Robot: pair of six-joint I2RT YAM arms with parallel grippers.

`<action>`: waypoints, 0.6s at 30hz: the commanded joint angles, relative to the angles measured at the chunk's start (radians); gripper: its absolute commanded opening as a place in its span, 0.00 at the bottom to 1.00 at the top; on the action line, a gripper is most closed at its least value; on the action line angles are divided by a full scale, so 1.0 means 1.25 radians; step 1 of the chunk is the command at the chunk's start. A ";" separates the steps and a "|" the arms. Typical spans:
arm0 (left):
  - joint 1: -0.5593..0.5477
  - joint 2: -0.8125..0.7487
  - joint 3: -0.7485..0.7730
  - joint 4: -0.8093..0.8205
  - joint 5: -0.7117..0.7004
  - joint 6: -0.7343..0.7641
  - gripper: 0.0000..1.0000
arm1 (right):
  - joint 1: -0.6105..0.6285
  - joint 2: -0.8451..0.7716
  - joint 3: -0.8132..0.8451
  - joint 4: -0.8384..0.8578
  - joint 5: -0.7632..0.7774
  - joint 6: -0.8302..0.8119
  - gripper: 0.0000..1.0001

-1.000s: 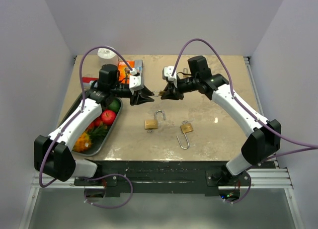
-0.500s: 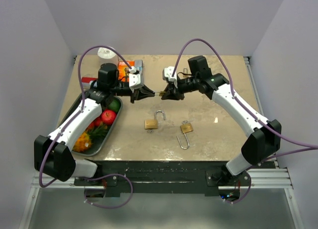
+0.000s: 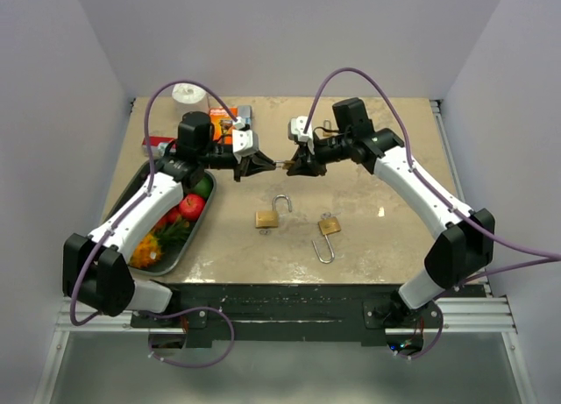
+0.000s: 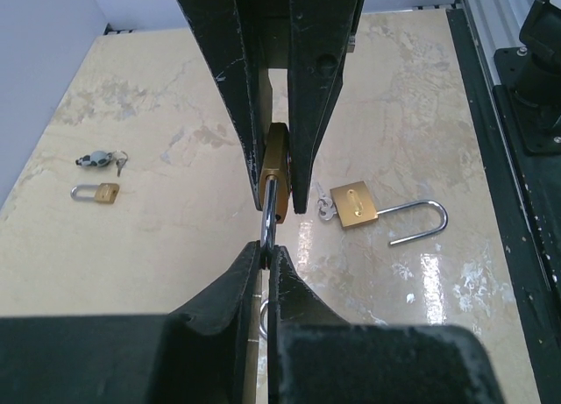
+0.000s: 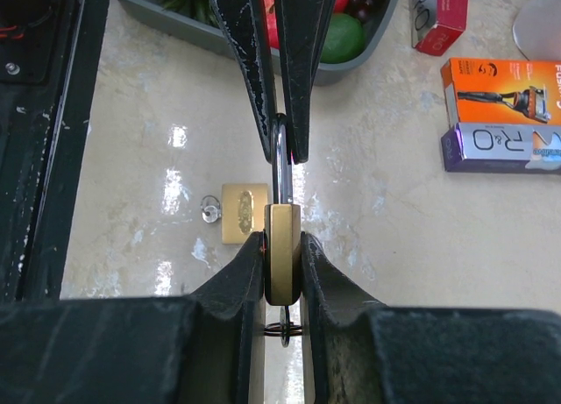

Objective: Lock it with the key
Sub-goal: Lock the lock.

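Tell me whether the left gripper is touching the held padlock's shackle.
Touching. The left wrist view shows the left gripper closed on the shackle, no gap either side.

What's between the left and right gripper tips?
A brass padlock bridges the gap: the right gripper clamps its body, and the left gripper pinches its shackle. Both wrist views show it clearly.

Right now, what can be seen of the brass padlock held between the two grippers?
The small brass padlock has a flat gold-coloured body and a silver metal shackle. It is held off the table: the right gripper clamps its body, the left gripper its shackle. A dark ring shows at its base.
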 commanded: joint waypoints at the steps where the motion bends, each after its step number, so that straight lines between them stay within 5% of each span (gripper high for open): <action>1: -0.044 0.026 -0.010 0.116 0.039 -0.050 0.00 | 0.023 0.009 0.041 0.072 -0.061 0.012 0.00; 18: -0.095 0.103 0.002 0.236 0.087 -0.117 0.00 | 0.053 0.020 0.044 0.195 -0.109 0.005 0.00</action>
